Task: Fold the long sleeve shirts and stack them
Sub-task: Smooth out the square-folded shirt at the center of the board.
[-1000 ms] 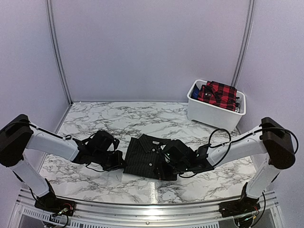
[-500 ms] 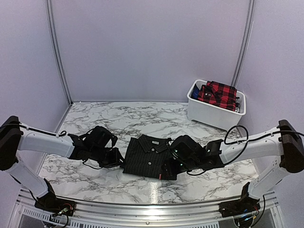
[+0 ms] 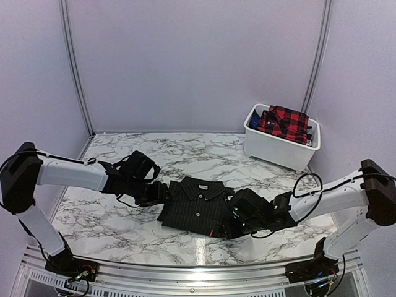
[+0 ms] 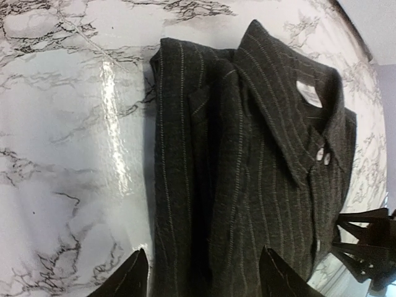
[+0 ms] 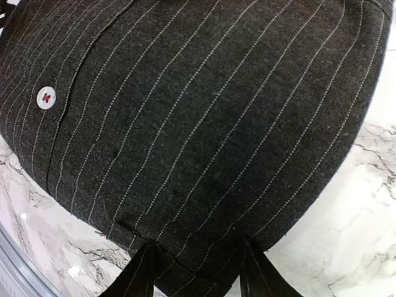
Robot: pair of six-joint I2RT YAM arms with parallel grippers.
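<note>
The black shirt with thin pale stripes [image 3: 197, 208] lies folded flat on the marble desk [image 3: 185, 154], in the middle and near the front edge. Its collar [image 4: 278, 124] points toward the back wall. A small white button [image 5: 44, 97] shows on the front.

The left claw [image 4: 204, 250] is at the shirt's left side. Its two fingers are spread apart, and the folded edge of the shirt lies between them. It is not pinching anything.

The right claw [image 5: 198, 244] is at the shirt's near right corner. Its fingers are partly open, and their tips sit over the shirt's bottom edge. It is not squeezing the cloth.

Far off at the back right of the desk stands a white bin [image 3: 278, 148]. A red and black plaid shirt [image 3: 283, 122] lies on top inside it.
</note>
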